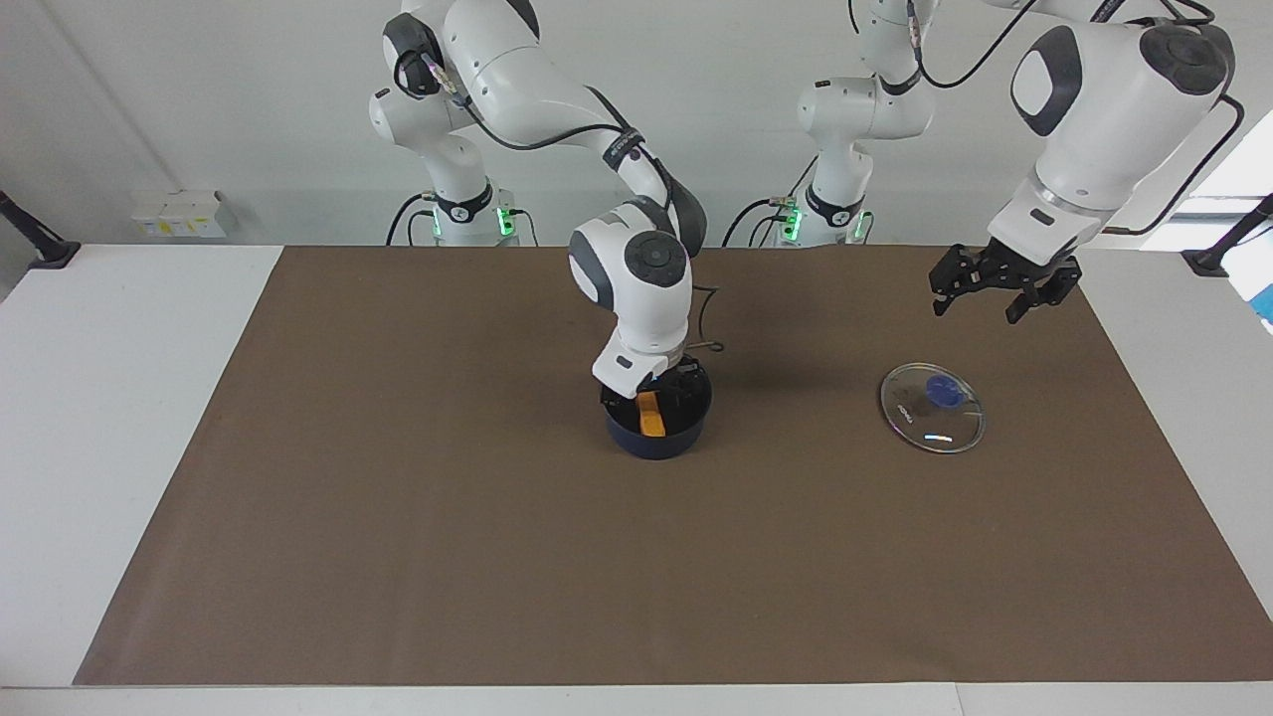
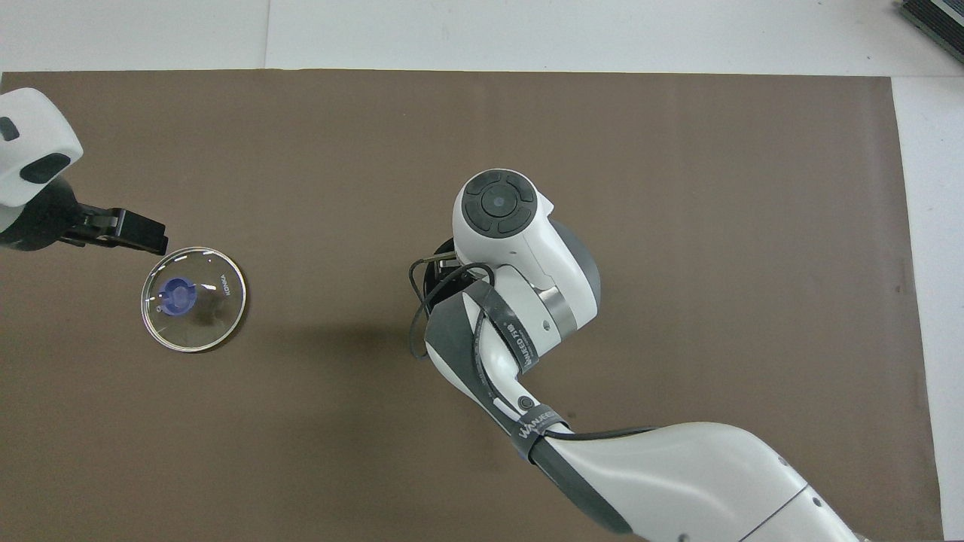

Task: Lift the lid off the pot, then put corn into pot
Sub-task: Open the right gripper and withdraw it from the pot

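The navy pot [image 1: 656, 438] stands on the brown mat near the middle of the table, its lid off. The orange corn [image 1: 648, 415] leans inside it, one end up. My right gripper [image 1: 651, 386] is open above the pot, right over the corn, and its hand hides the fingers. In the overhead view the right arm's hand covers the pot and corn. The glass lid [image 1: 932, 408] with its blue knob lies flat on the mat toward the left arm's end; it also shows in the overhead view [image 2: 193, 299]. My left gripper [image 1: 978, 306] hangs open and empty in the air by the lid.
The brown mat [image 1: 398, 557] covers most of the white table. Small white boxes [image 1: 179, 214] sit at the table's edge nearest the robots, at the right arm's end. Black clamps [image 1: 40, 249] stand at both corners there.
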`<state>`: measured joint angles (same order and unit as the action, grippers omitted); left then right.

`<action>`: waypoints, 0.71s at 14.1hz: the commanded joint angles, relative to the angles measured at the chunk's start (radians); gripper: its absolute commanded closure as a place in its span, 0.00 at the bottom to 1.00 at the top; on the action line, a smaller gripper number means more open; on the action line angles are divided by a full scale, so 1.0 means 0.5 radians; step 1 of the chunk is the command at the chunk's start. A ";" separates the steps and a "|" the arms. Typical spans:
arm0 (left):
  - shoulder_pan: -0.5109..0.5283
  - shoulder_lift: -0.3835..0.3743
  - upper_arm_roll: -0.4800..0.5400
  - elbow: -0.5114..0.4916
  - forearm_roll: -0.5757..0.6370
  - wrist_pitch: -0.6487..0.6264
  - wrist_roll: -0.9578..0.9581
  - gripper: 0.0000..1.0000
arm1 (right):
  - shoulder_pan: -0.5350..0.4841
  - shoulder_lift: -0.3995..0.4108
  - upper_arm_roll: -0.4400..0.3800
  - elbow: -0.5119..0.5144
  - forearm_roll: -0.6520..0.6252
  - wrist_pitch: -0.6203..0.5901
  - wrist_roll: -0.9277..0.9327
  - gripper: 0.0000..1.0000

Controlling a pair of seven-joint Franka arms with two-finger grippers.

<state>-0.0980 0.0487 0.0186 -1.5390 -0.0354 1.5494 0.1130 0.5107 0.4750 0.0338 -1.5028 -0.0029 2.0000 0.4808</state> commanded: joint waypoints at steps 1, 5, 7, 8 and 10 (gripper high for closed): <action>0.000 0.028 0.009 0.084 0.016 -0.062 0.093 0.00 | -0.174 -0.192 0.006 -0.044 0.036 -0.137 -0.066 0.00; 0.009 0.022 0.009 0.068 0.006 -0.034 0.115 0.00 | -0.392 -0.379 0.006 -0.038 0.006 -0.291 -0.072 0.00; 0.009 0.019 0.009 0.062 0.006 -0.034 0.115 0.00 | -0.499 -0.465 0.006 -0.035 0.006 -0.379 -0.121 0.00; 0.009 0.019 0.012 0.062 0.009 -0.034 0.115 0.00 | -0.539 -0.508 0.006 -0.038 0.009 -0.444 -0.191 0.00; 0.009 0.019 0.012 0.062 0.013 -0.043 0.115 0.00 | -0.671 -0.615 0.009 -0.035 0.018 -0.569 -0.298 0.00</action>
<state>-0.0977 0.0515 0.0225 -1.5237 -0.0354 1.5403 0.1536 0.2318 0.2265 0.0262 -1.4996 -0.0037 1.7603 0.3891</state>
